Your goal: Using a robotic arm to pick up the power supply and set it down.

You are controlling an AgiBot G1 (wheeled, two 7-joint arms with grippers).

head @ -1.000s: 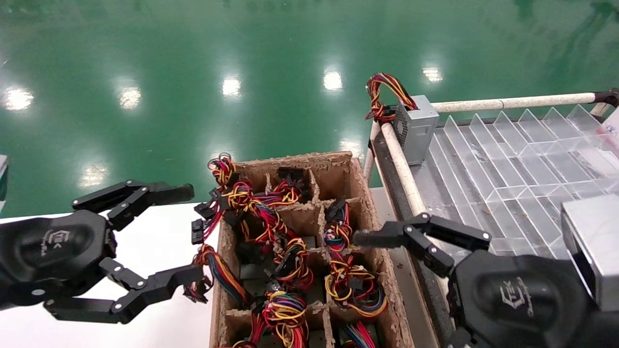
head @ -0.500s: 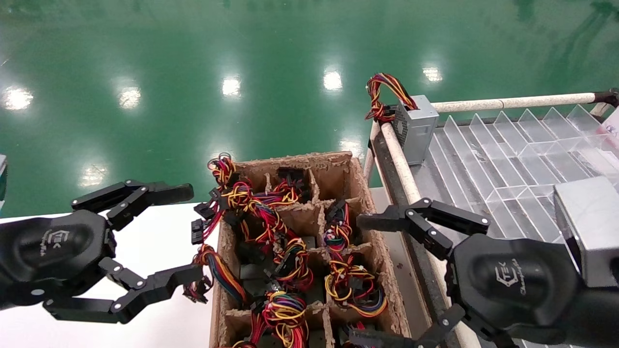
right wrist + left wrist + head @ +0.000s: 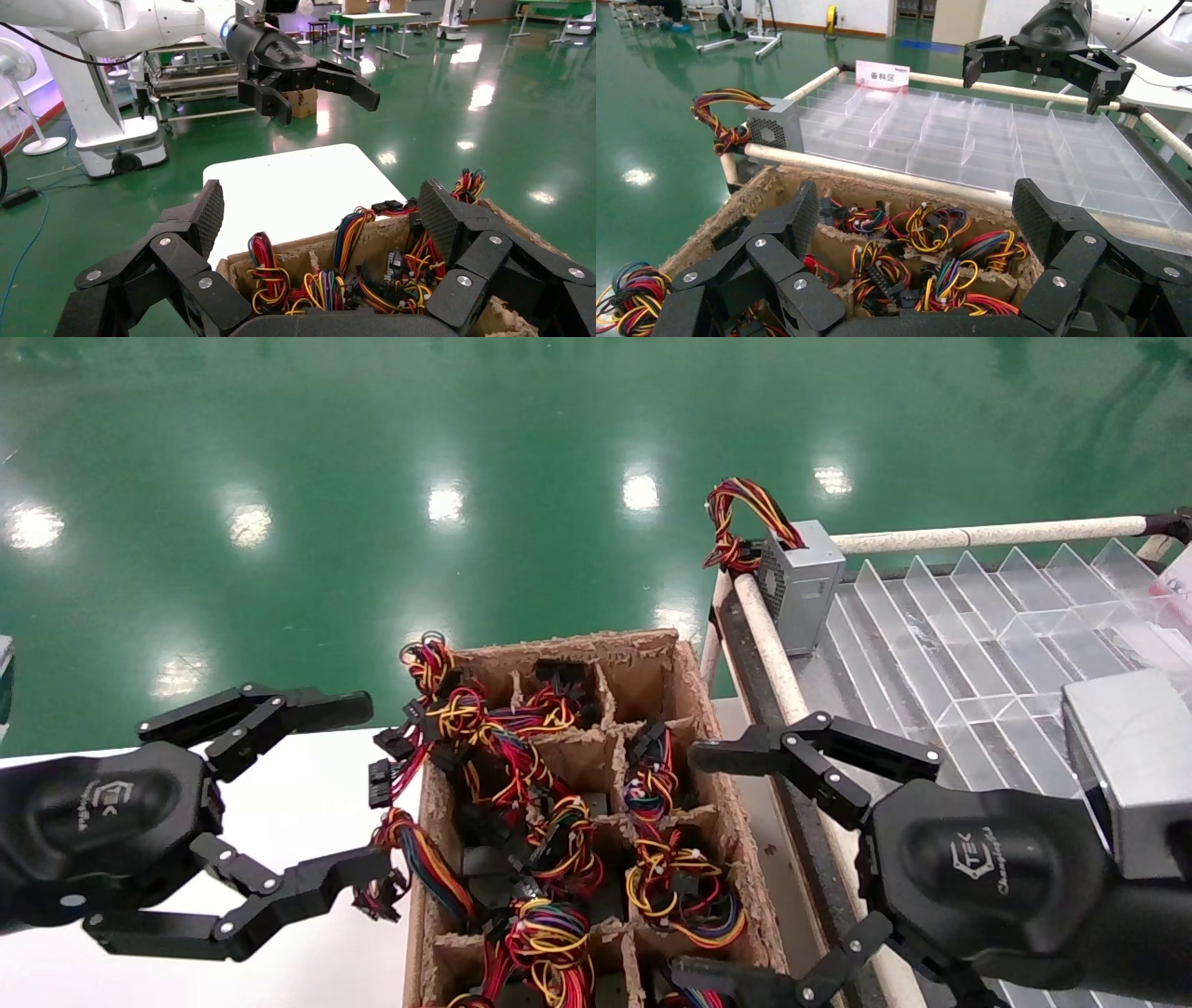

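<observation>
One power supply [image 3: 803,587], a silver-grey box with a vent side and a red-yellow wire bundle [image 3: 740,523], stands at the far left corner of the clear divided tray [image 3: 978,645]; the left wrist view shows this power supply [image 3: 772,126] too. More wire bundles fill the cardboard box [image 3: 568,649]. My right gripper [image 3: 698,868] is open over the box's right edge, nothing between its fingers, with bundles seen below the gripper [image 3: 323,210]. My left gripper [image 3: 368,784] is open beside the box's left wall, above the white table [image 3: 56,980], holding nothing, as its own view [image 3: 919,210] confirms.
Padded rails [image 3: 987,535] frame the tray, and one runs between tray and box. A white label card [image 3: 882,74] stands at the tray's far side. Cardboard partitions split the box into cells. Green floor lies beyond. The other arm's gripper [image 3: 302,77] shows farther off.
My right gripper has moved only slightly over the box's right edge, and its lower finger has come into the head view. The left gripper has not moved.
</observation>
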